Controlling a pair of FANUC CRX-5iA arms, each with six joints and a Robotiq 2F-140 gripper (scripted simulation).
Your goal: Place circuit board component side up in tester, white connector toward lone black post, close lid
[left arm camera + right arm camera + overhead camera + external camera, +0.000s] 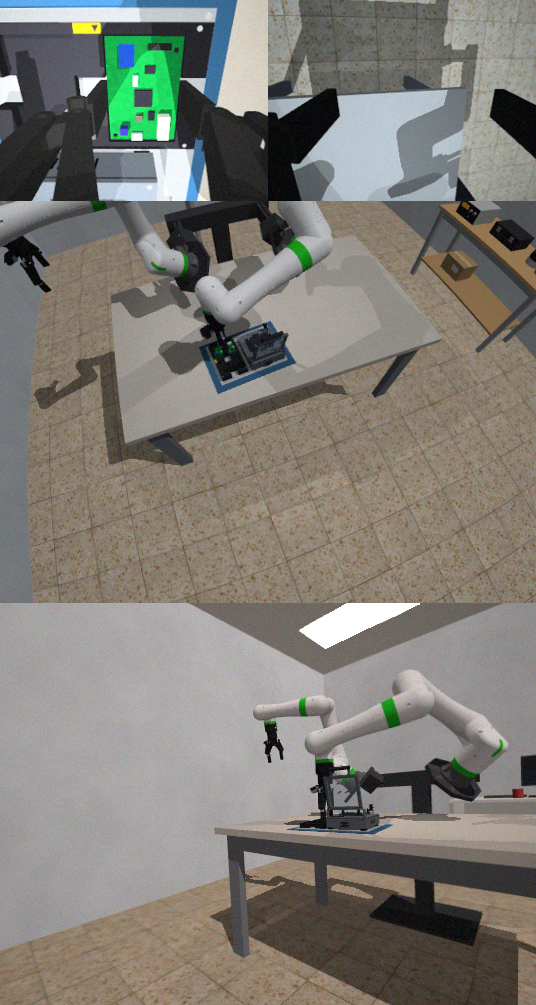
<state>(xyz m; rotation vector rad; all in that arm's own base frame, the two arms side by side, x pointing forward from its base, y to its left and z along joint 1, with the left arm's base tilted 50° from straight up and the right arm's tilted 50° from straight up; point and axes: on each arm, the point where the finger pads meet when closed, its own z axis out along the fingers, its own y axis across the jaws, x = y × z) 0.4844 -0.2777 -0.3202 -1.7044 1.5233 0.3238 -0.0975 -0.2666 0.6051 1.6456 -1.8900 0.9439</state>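
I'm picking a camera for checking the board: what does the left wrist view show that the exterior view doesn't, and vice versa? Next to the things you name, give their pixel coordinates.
Only left wrist: circuit board (231,347) (143,98) face, yellow label (84,28).
Only exterior: right gripper (41,276) (275,753) (416,104), red cup (518,793).
Both: left gripper (220,341) (321,815) (144,108), blue mat (220,388) (382,829) (220,54).

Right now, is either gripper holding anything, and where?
The left gripper has its fingers at the circuit board's long edges; whether clamped, I can't tell. The right gripper holds nothing.
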